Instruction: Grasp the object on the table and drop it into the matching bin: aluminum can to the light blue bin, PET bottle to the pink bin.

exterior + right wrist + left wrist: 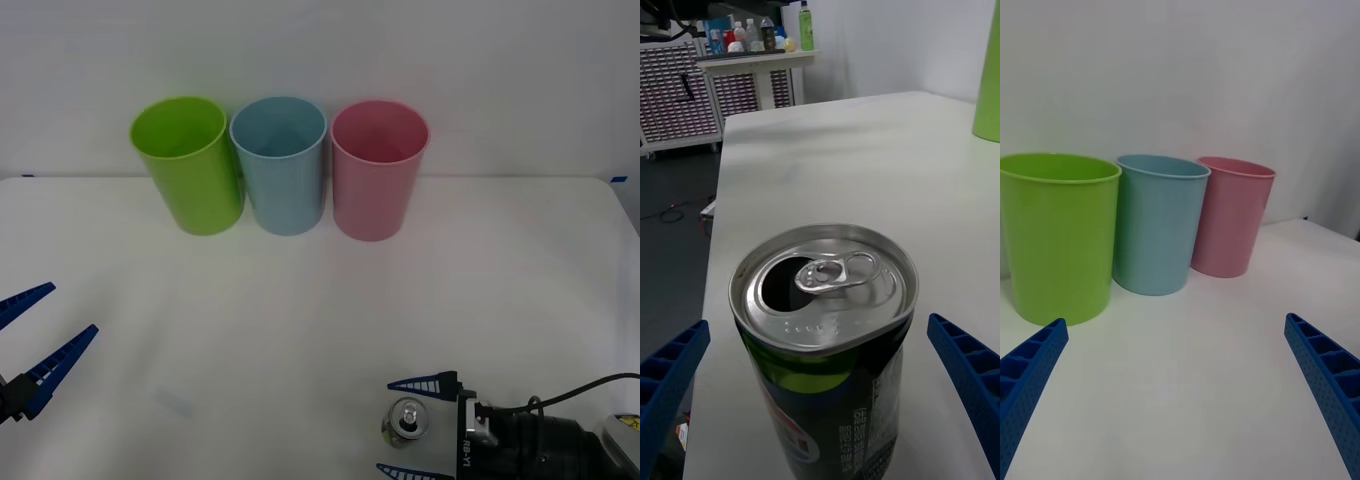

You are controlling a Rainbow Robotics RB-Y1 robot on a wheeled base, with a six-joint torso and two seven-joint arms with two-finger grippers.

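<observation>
The aluminum can (407,420) stands upright on the white table (320,320) near its front edge, right of centre. Its silver top, pull tab and open mouth fill the right wrist view (824,281), above a dark and green printed side. My right gripper (415,427) is open, with one blue finger on each side of the can and a gap to each. The light blue bin (280,165) stands at the back between a lime green bin (188,165) and the pink bin (378,170). My left gripper (38,335) hangs open at the left edge.
The three bins stand close together in a row at the table's far side, also seen in the left wrist view as green (1056,236), light blue (1159,223) and pink (1231,216). Shelving and a side table (752,60) stand beyond the table's edge.
</observation>
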